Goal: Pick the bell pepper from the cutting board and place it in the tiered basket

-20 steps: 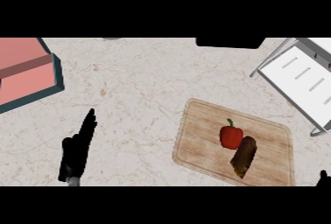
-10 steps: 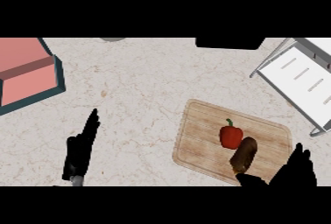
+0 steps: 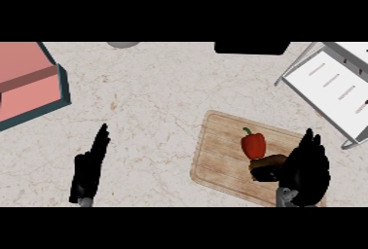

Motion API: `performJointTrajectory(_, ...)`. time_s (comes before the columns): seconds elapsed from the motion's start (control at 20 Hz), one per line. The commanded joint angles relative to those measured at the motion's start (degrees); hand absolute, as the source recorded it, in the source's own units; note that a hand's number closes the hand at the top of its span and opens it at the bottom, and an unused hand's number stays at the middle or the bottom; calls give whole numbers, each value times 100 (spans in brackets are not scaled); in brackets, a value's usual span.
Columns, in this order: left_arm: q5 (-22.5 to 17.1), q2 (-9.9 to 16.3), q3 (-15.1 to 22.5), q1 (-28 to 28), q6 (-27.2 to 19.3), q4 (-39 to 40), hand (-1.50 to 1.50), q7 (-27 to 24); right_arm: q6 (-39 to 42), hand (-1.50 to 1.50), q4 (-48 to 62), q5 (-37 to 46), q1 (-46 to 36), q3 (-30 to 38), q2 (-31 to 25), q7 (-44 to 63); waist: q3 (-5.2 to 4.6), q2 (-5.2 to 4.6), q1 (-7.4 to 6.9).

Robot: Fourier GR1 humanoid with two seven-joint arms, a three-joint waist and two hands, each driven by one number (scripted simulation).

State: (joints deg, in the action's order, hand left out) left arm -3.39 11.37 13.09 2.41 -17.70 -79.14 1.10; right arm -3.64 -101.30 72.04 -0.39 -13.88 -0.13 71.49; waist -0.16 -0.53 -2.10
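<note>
A red bell pepper (image 3: 253,145) with a green stem lies on the wooden cutting board (image 3: 219,154) at the right of the counter. A brown object (image 3: 265,165) lies just below the pepper, partly hidden by my right hand (image 3: 306,170). That hand stands over the board's lower right part, fingers straight and pointing up, just right of the pepper and not holding it. The tiered basket (image 3: 336,86), white with grey wire frame, is at the upper right edge. My left hand (image 3: 90,168) rests open at the lower left.
A pink box with a teal rim (image 3: 32,87) sits at the left edge. A dark object (image 3: 251,47) and a grey round thing (image 3: 123,44) lie along the top edge.
My right hand has come up from the lower right edge onto the cutting board, now covering part of the brown object. The left hand and the pepper have hardly moved.
</note>
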Motion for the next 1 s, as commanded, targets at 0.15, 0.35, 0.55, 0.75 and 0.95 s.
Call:
performJointTrajectory(0.15, -63, -27, -85, -109, 7, -34, 0, 89, 802, -150, 656, -504, -566, 217, 13, 1373, 3, 28, 81)
performJointTrajectory(0.35, -14, 49, -150, -197, 12, 84, 0, 109, 914, -150, 1094, -842, -1015, 595, 13, 1373, 5, 16, 91)
performJointTrajectory(0.55, -17, -4, -18, 149, 19, -141, 0, 164, 1122, -150, 1166, -949, -1131, 831, 13, 1373, 9, 61, 110)
performJointTrajectory(0.75, 96, -208, 58, 139, -124, -6, 0, -62, 890, -150, 1606, -1075, -1432, 882, 13, 1373, 4, 54, 90)
performJointTrajectory(0.95, 62, -142, 21, 114, -48, -44, 0, 39, 870, -150, 1962, -1226, -1616, 985, 12, 1373, 6, 58, 93)
